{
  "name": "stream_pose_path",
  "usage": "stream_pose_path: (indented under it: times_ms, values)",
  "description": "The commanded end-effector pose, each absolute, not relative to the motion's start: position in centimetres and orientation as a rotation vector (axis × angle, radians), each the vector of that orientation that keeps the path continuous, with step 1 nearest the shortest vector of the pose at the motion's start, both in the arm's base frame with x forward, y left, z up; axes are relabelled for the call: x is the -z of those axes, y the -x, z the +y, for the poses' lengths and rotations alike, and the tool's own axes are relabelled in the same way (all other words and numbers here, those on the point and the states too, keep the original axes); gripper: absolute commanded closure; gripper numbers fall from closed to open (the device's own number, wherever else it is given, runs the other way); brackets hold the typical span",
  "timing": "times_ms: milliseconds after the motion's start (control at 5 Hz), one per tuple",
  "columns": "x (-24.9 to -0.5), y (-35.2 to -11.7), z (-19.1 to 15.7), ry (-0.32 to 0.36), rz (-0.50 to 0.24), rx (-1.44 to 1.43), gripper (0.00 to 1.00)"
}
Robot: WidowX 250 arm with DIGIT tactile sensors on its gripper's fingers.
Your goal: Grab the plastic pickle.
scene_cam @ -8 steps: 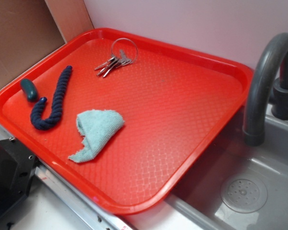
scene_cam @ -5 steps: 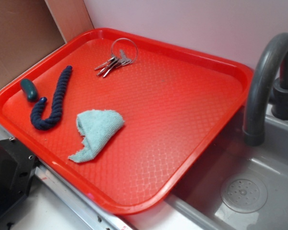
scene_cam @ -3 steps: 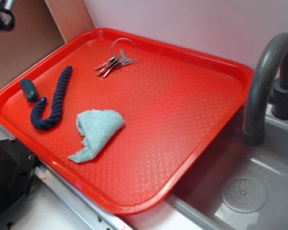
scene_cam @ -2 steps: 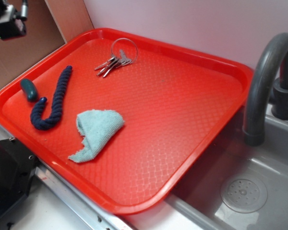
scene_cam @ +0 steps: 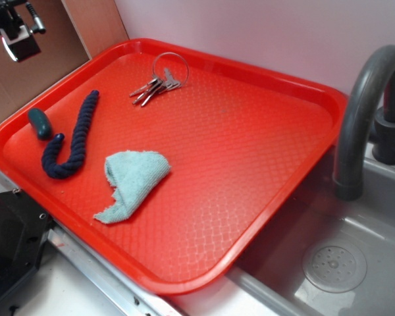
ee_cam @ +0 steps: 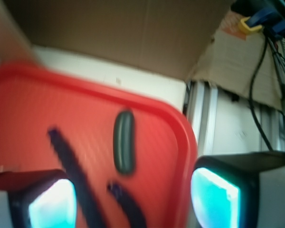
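The pickle (scene_cam: 39, 123) lies free at the tray's (scene_cam: 263, 217) 9 o'clock edge, beside the rope (scene_cam: 71, 138). The claw (ee_cam: 133, 199), fingers spread wide and empty, hangs above at 11 o'clock.

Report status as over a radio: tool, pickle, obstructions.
Tool open, high above tray's left corner. Pickle lying free near tray's left edge. Blue rope close beside it, not touching.

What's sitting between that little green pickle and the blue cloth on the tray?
In the exterior view, the navy rope lies curled between the plastic pickle and the cloth, touching neither.
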State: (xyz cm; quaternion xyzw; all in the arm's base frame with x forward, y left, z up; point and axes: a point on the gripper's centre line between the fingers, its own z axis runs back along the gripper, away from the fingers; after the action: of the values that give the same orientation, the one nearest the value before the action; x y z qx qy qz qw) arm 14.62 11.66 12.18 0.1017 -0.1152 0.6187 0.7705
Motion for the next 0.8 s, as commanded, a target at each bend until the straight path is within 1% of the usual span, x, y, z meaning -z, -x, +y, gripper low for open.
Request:
stream_pose_path:
  times_ms: [0, 200, 400, 600]
  values:
    - [-9.2, -15.4, 14.1, -0.323, -0.339, -1.288, 0.0]
    - [-7.2, -15.6, 14.1, -0.225, -0.292, -1.228, 0.0]
    - [-5.4, -15.4, 14.2, -0.24, -0.307, -1.235, 0.0]
    - [-3.6, -15.4, 14.1, -0.245, -0.296, -1.204, 0.0]
